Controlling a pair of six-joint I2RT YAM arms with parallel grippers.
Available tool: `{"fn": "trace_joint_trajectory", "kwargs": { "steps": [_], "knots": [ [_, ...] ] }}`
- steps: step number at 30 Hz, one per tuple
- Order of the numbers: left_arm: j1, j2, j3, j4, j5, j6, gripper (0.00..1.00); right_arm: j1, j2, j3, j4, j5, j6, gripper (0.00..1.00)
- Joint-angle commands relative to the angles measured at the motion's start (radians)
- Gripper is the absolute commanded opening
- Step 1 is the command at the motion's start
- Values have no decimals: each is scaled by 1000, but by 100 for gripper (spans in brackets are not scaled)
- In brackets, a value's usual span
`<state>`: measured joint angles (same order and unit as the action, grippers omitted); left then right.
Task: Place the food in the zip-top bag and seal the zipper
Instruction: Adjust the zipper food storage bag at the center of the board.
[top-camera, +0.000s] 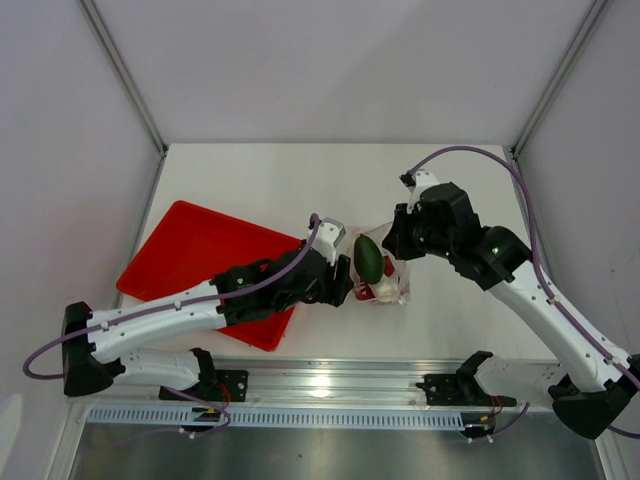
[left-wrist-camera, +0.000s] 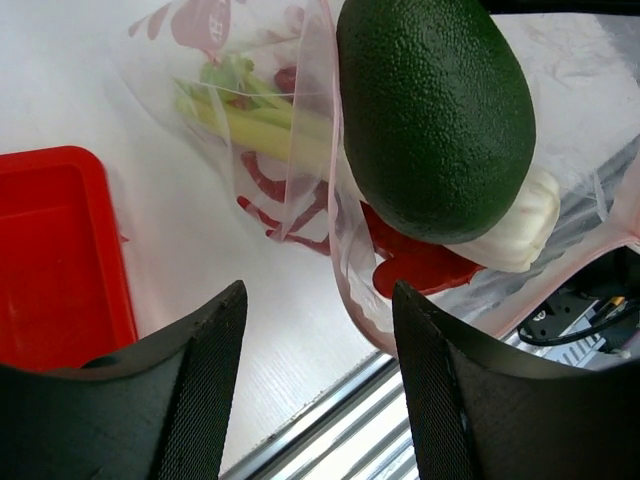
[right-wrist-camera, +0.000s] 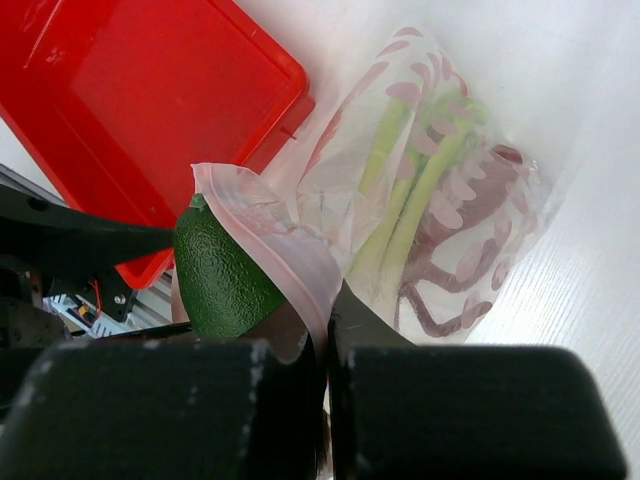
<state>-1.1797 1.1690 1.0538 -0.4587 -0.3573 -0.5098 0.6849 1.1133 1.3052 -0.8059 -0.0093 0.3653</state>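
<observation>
Plastic-pinching time: gripping the zip-top bag (right-wrist-camera: 440, 200) by its mouth with the right fingers (right-wrist-camera: 200, 410), holding the left fingers (left-wrist-camera: 190, 400) spread and empty beside the dark-green fruit (left-wrist-camera: 435, 110) poking out.

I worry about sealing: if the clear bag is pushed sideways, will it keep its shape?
Probably not: the bag is thin, wrinkled film, and its edge drapes over the avocado where the right gripper pinches it. It likely slides easily on the smooth table. The rounded avocado, at the mouth, may roll out.
</observation>
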Motion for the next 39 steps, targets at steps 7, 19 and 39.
{"fn": "trace_joint_trajectory", "kwargs": {
  "steps": [7,19,39],
  "knots": [
    [40,101,84,44,179,-64,53,-2,-41,48,47,-17,6,0],
    [61,115,190,-18,218,-45,1,-2,-55,49,16,81,-26,0],
    [54,130,304,-139,176,-44,1,-12,-18,100,-15,187,-85,0]
  ]
}}
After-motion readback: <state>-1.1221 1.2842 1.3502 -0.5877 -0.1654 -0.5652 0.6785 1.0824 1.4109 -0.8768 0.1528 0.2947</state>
